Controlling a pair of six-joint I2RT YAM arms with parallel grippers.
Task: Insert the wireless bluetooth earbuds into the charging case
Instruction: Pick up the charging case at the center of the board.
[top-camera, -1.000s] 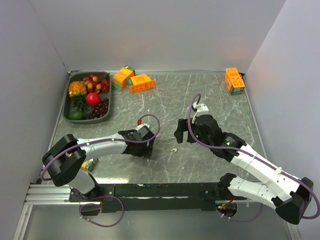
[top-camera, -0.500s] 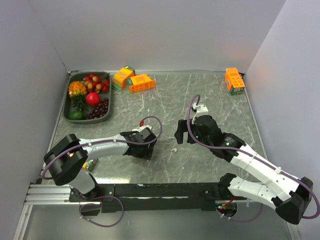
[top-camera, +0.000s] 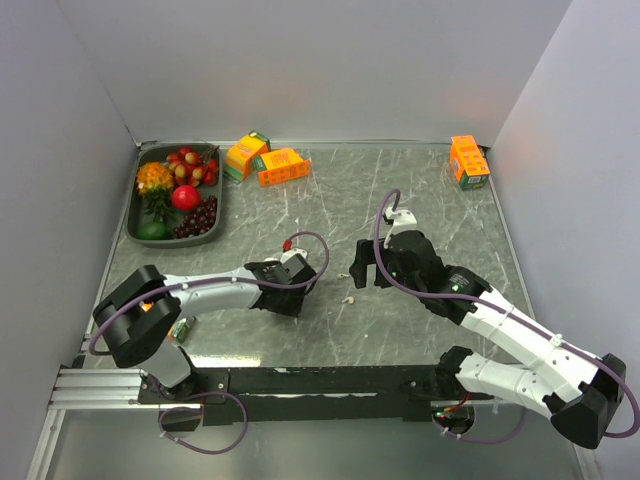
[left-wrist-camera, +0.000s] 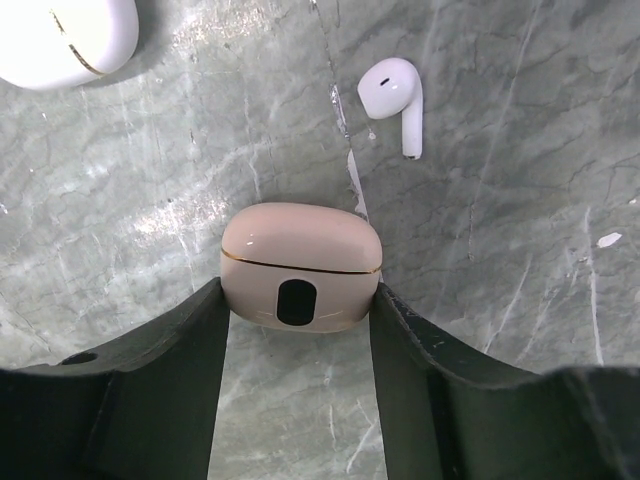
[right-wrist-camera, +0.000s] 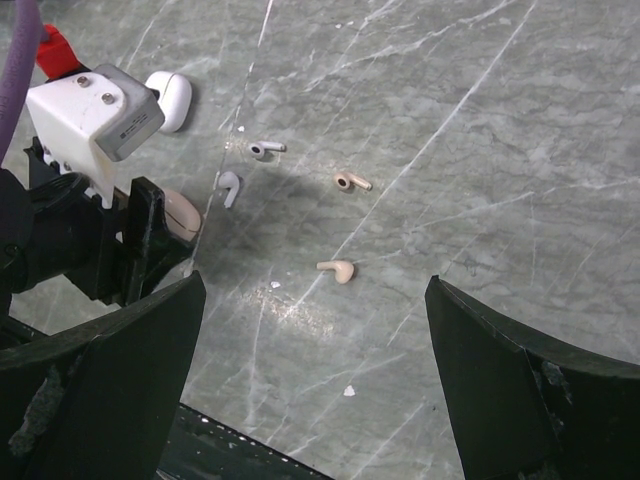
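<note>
My left gripper grips a closed pink charging case, one finger against each side, low on the table. A white earbud lies just beyond it on the right, and a white charging case lies far left. In the right wrist view there are two white earbuds and two beige earbuds loose on the table. My right gripper is wide open and empty, hovering above the nearer beige earbud. In the top view the left gripper and right gripper face each other.
A dark tray of fruit stands at the back left. Two orange boxes lie just right of it and a third is at the back right. A small green object lies by the left arm's base.
My left gripper has slid a little to the right, toward the earbuds. The right arm has not moved.
</note>
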